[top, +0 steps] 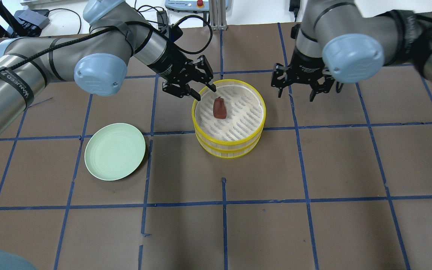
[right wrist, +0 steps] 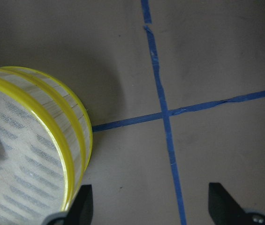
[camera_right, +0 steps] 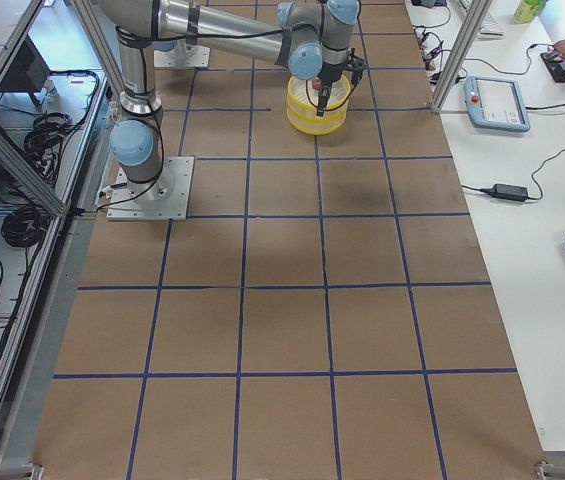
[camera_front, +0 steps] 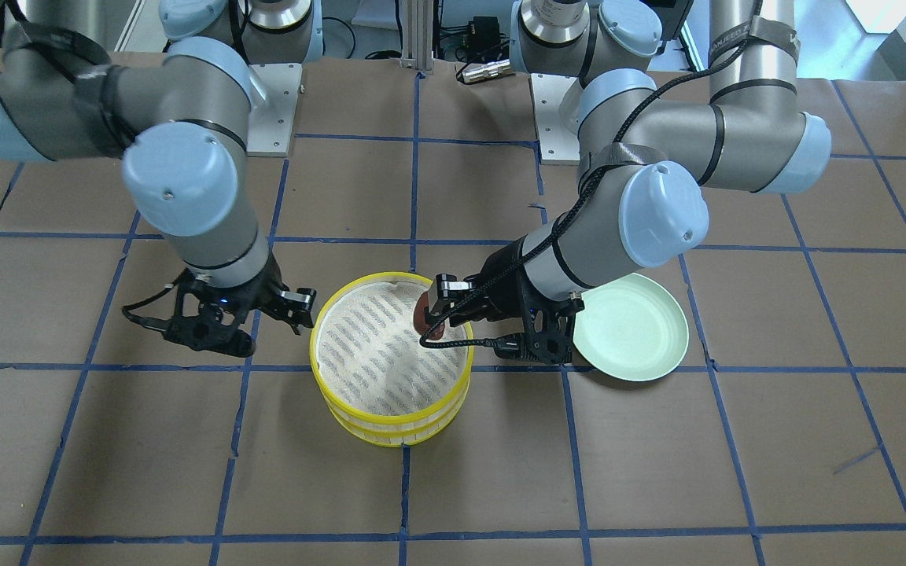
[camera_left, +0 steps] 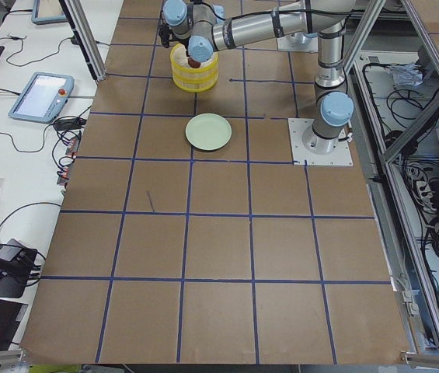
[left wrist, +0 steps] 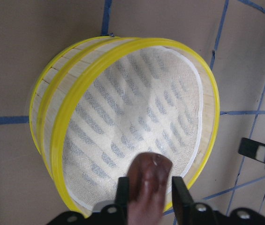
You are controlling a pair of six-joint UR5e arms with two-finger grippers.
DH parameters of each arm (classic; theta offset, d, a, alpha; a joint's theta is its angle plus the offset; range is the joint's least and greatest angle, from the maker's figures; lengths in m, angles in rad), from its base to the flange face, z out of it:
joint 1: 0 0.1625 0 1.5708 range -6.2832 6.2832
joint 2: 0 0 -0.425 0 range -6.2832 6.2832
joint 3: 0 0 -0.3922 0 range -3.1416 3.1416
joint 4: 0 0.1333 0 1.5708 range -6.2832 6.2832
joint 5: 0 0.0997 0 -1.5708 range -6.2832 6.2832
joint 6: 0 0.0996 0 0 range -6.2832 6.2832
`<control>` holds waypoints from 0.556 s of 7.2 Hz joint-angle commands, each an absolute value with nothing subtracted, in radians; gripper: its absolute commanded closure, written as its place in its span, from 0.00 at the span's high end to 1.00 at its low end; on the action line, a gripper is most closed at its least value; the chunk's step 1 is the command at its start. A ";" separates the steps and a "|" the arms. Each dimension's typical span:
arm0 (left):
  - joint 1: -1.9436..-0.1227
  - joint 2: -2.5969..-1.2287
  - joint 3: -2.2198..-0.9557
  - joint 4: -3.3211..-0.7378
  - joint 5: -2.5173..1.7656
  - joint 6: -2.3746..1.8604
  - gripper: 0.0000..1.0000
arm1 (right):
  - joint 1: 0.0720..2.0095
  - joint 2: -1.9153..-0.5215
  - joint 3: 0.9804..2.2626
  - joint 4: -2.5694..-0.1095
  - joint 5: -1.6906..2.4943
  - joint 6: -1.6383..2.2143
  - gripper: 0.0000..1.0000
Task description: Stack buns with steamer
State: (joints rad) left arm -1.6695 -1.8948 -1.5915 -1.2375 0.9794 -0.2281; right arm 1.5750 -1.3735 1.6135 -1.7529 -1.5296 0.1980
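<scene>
The steamer (top: 229, 147) is two yellow-rimmed trays stacked one on the other at mid-table; it also shows in the front view (camera_front: 390, 428) and the left wrist view (left wrist: 71, 98). My left gripper (top: 206, 93) is opening around the reddish-brown bun (top: 219, 108) and lets it go just over the top tray's slotted base near the rim. The left wrist view shows the bun (left wrist: 148, 171) between both fingers. My right gripper (top: 294, 95) is open and empty, just beside the steamer's other side. The white bun shows in no view.
A pale green plate (top: 114, 150) lies empty on the brown paper on my left of the steamer, close under the left wrist in the front view (camera_front: 642, 330). Blue tape lines grid the table.
</scene>
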 commanded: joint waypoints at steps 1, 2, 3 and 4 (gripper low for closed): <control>-1.675 -1.830 -1.580 -1.227 0.989 -0.256 1.00 | 1.496 -1.503 1.568 -1.598 -1.517 0.106 0.96; -1.675 -1.775 -1.550 -1.247 1.050 -0.253 1.00 | 1.502 -1.540 1.492 -1.471 -1.517 0.101 0.96; -1.683 -1.751 -1.510 -1.320 1.198 -0.244 1.00 | 1.517 -1.564 1.444 -1.394 -1.529 0.101 0.96; -1.686 -1.734 -1.464 -1.441 1.280 -0.224 1.00 | 1.529 -1.598 1.442 -1.388 -1.532 0.085 0.97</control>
